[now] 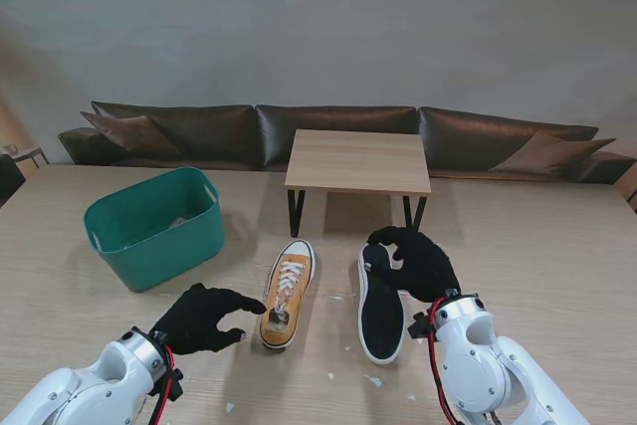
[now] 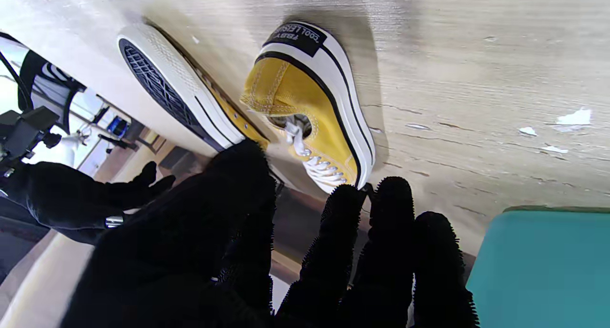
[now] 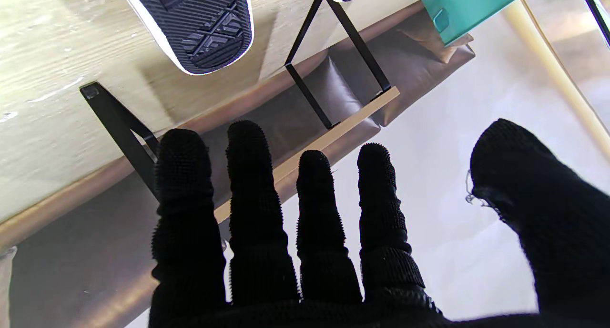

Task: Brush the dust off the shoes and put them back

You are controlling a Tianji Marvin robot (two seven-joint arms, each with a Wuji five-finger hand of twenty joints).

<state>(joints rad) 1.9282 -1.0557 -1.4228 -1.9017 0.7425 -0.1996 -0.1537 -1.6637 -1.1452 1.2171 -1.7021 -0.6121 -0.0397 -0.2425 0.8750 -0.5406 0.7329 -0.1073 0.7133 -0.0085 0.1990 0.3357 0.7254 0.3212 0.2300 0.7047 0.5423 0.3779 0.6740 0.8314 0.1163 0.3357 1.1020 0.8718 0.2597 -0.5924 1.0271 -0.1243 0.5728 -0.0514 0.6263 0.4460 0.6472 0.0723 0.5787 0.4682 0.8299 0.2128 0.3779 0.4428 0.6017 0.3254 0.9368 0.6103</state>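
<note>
At the centre of the stand view, a yellow sneaker [image 1: 286, 293] stands upright on the wooden table [image 1: 557, 246], and just right of it a second sneaker [image 1: 380, 304] lies upside down, dark sole showing. The right hand [image 1: 418, 262] is spread over that shoe's toe end, holding nothing. The left hand [image 1: 202, 318] hovers at lower left beside the yellow sneaker's heel, fingers apart and empty, with a green plastic basket [image 1: 159, 231] at centre left and a small wooden stand [image 1: 359, 161] at upper centre.

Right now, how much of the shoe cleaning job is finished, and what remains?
Nothing looks finished. Both shoes are out on the table: the yellow shoe upright, the second shoe upside down with its dark sole showing. The right hand is open by its toe; the left hand, also open, is beside the yellow shoe. Pale specks lie around. Brushing and putting back remain; no brush is visible.
</note>
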